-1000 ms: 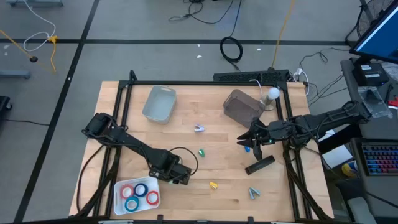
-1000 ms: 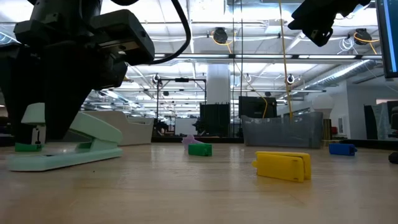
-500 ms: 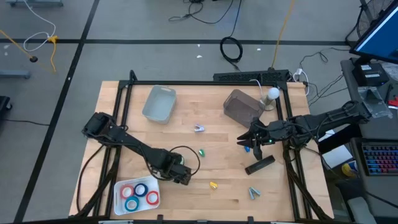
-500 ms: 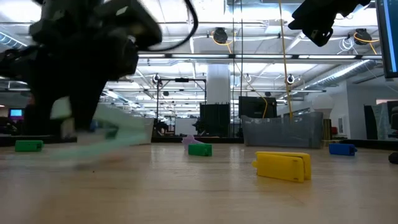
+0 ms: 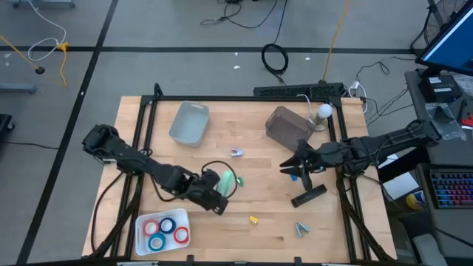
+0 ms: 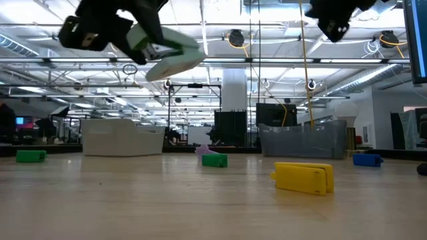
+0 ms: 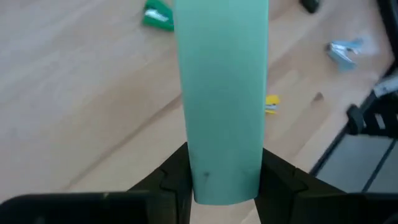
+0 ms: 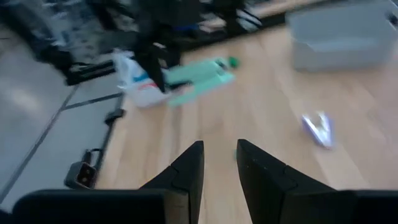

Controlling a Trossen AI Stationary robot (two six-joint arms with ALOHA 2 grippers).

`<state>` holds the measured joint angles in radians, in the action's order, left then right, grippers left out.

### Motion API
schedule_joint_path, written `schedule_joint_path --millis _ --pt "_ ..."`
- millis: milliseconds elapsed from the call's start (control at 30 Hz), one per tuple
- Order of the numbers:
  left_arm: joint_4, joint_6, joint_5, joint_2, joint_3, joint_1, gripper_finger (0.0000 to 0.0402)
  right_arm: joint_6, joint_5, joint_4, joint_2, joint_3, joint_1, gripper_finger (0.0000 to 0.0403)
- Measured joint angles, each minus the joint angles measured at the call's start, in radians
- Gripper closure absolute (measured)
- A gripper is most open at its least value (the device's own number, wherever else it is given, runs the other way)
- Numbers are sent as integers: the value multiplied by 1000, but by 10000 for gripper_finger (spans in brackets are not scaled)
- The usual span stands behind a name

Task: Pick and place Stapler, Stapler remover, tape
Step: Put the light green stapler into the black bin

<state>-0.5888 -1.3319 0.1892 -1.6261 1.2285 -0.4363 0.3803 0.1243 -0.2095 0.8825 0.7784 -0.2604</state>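
Note:
A mint-green stapler [image 5: 222, 181] hangs above the table's near left part, with my left gripper [image 5: 211, 195] shut on it; the low view shows it high up and tilted [image 6: 168, 56]. Red and blue tape rolls [image 5: 165, 229] lie in a white tray [image 5: 140, 224] at the near left corner. Small staple removers lie scattered: green [image 5: 239, 179], yellow [image 5: 254, 219], blue-white [image 5: 236, 152], grey [image 5: 300, 229]. My right gripper [image 5: 290, 169] hovers over the table's right side, open, nothing between its fingers [image 8: 186, 167]. My left gripper pinches the stapler's two long sides near one end [image 7: 214, 183], one finger [image 7: 171, 177] on each side. The fingers slant down from above, and the stapler's body reaches on past them, along their line. It is lifted clear of the table, tilted.
A black stapler [image 5: 309, 196] lies near the right edge, a blue remover [image 5: 293, 177] below my right gripper. A grey-blue bin [image 5: 189, 122] and a dark see-through bin [image 5: 287, 127] stand at the far side. Bare wood lies in the middle.
My left gripper has risen and rolled, lifting the green stapler off the table near the tape tray; the stapler, flat on the wood a second ago, now hangs tilted and clear, a little farther toward the table's middle. My right gripper has kept its place.

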Motion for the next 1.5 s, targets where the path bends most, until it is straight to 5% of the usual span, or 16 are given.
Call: schedule_joint_path --millis 400,733,967,1500 --pt "68 192 -34 0 0 36 276 -269 -49 183 192 4 3 265" --pt "64 259 -67 0 0 40 276 -460 -53 46 366 199 59 224" --pt "23 309 -67 0 0 40 276 -543 -190 -140 497 355 113 220" --pt "-3 370 -60 0 0 40 276 -587 -446 -147 657 542 214 219"
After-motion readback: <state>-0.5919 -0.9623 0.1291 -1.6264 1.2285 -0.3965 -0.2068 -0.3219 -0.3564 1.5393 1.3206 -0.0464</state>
